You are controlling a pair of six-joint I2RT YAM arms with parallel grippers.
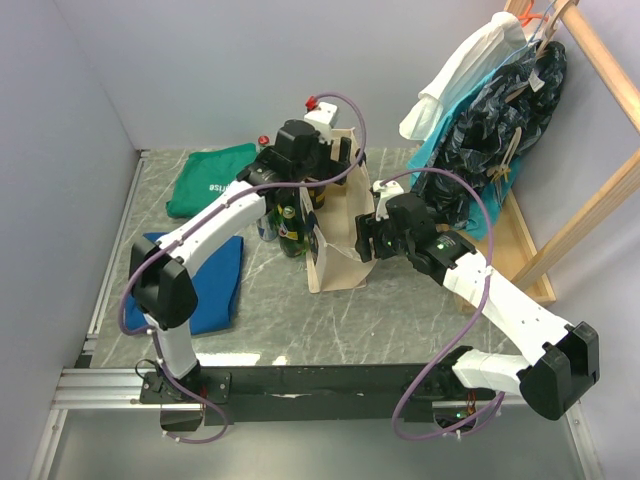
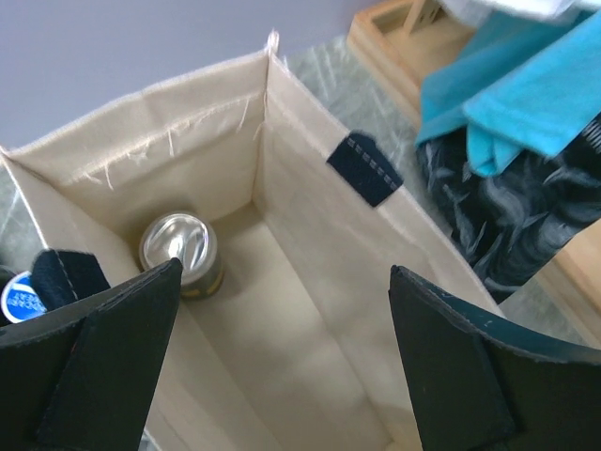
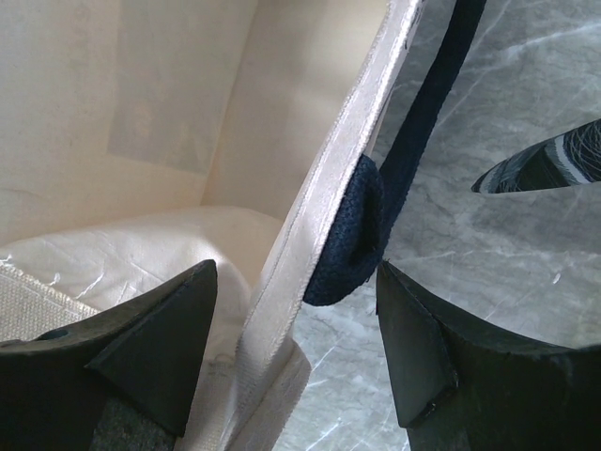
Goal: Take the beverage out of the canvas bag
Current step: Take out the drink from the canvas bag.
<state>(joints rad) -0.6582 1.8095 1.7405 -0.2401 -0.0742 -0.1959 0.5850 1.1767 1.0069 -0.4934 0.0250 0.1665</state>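
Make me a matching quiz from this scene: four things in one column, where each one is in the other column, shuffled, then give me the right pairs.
Things:
1. beverage can
2. green bottle
3. left gripper
4. right gripper

Places:
A. astride the canvas bag rim, beside a navy handle
B. open, above the bag's mouth
C. inside the bag, on its bottom
D. standing on the table outside the bag

Pairs: 1-C, 2-D, 3-B, 4-A
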